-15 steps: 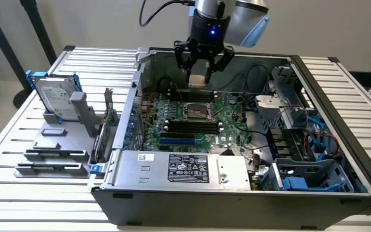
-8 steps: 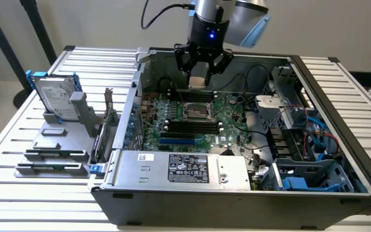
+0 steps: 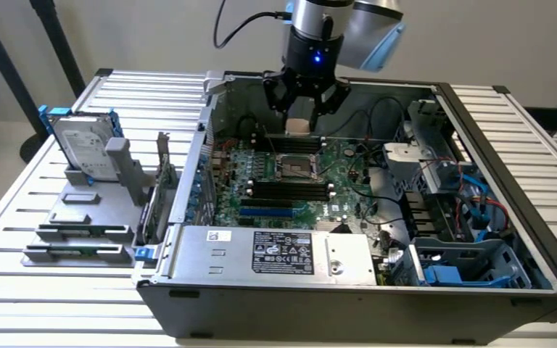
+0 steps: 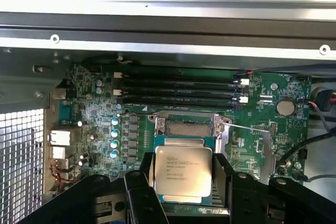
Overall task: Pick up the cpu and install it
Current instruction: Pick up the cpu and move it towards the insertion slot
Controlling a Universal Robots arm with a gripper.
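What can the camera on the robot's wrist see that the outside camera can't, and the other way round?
The wrist camera adds the tiny writing on the cpu's silver top. The outside camera adds the hard drive in its blue bracket, standing beside the computer case, and the arm above. Both share the gripper closed on the cpu, held near the empty socket and the black memory slots.

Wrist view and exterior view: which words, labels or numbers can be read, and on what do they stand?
No text can be read for certain.
cpu: printed lines on its metal top, too blurred.
power supply: black label, print too small.
hard drive: white label, too small.
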